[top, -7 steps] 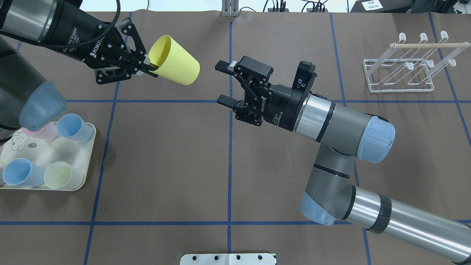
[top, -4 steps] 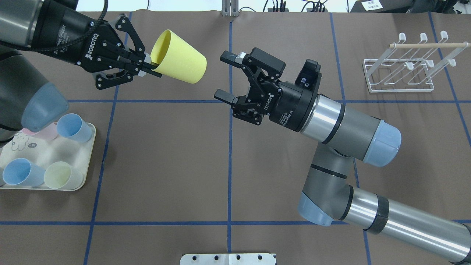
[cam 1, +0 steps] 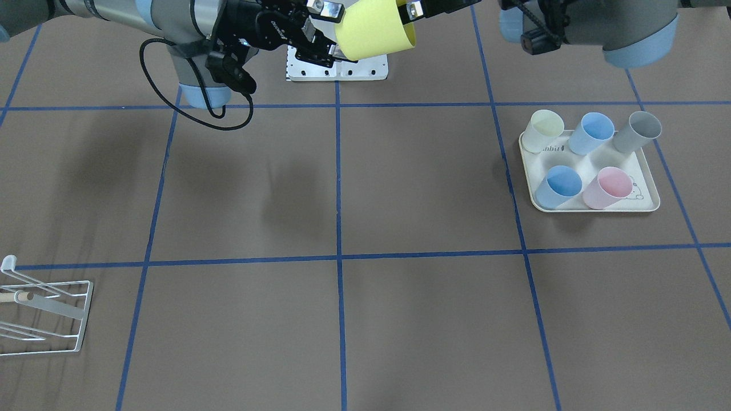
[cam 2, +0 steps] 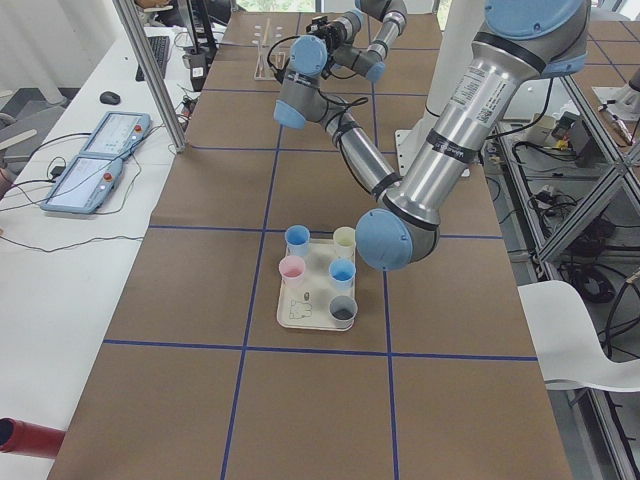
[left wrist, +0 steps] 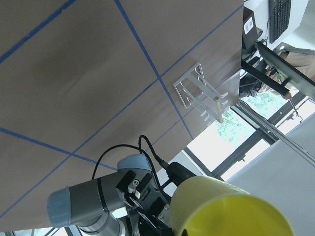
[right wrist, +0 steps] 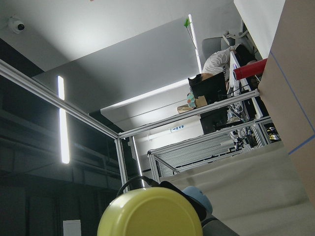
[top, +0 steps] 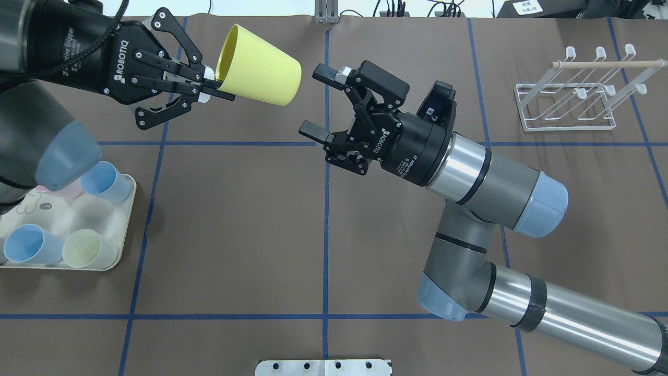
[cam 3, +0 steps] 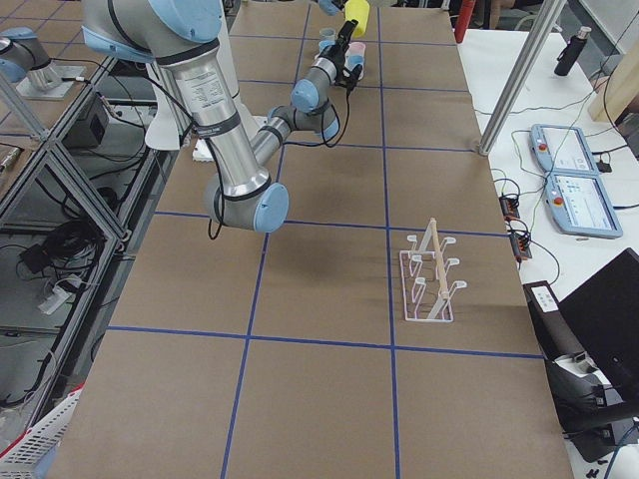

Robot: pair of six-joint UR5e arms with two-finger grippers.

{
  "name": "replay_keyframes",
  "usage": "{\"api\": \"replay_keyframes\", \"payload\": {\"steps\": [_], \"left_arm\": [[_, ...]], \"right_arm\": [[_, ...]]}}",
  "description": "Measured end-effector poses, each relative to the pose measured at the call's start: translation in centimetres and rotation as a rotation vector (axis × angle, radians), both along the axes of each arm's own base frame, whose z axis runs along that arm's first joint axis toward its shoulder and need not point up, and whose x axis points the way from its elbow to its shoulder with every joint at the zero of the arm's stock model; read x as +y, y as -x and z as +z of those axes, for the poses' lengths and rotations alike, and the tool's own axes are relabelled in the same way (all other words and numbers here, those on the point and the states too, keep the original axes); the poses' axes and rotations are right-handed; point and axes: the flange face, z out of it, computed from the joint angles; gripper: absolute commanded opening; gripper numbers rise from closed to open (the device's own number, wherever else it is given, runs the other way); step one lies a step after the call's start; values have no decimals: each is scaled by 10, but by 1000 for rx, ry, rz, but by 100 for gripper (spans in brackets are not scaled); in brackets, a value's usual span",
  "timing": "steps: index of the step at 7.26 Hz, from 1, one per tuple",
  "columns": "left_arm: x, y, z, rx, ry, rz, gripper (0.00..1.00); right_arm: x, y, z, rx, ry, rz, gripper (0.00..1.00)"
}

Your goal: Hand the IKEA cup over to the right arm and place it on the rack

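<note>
Well to the left of the yellow cup [top: 263, 78], down on the table, the tray [top: 129, 206] of spare cups [top: 23, 244] is sitting out of our way. We are holding the yellow cup up in the air with our left gripper [top: 222, 93], its fingers pinching the rim, one inside the mouth and one outside, so the cup is lying sideways with its base pointing right. Just to the right of the cup, not touching it, our right gripper [top: 314, 99] is waiting with its fingers spread wide, and we judge it is sitting slightly off the cup's line. For a clean handover we are aiming to line those open fingers up with the cup's base and slide them around the wall well past the base, since the taper could let a shallow grip slip off. Then we squeeze gently before the left fingers let go. Far to the right of the cup, the rack [top: 580, 93] is standing on the table.
</note>
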Motion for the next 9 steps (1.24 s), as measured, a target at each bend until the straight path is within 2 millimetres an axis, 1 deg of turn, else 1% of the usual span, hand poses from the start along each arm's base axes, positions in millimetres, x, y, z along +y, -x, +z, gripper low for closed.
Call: {"api": "replay_keyframes", "payload": {"steps": [2, 4, 6, 7, 8, 9], "left_arm": [[4, -4, -2, 19, 13, 11, 0], [6, -4, -4, 29, 17, 21, 0], [9, -5, -7, 41, 12, 28, 0], [9, -5, -8, 43, 9, 29, 0], [10, -5, -8, 44, 9, 30, 1], [10, -5, -8, 44, 8, 31, 21]], "right_arm": [[2, -5, -5, -45, -21, 1, 99], [2, -5, -4, -60, -27, 2, 96], [1, -7, -3, -62, -24, 9, 97], [0, -7, -2, -62, -21, 11, 91], [-1, -7, -2, -62, -18, 15, 72], [-1, -7, -1, -63, -15, 17, 48]]}}
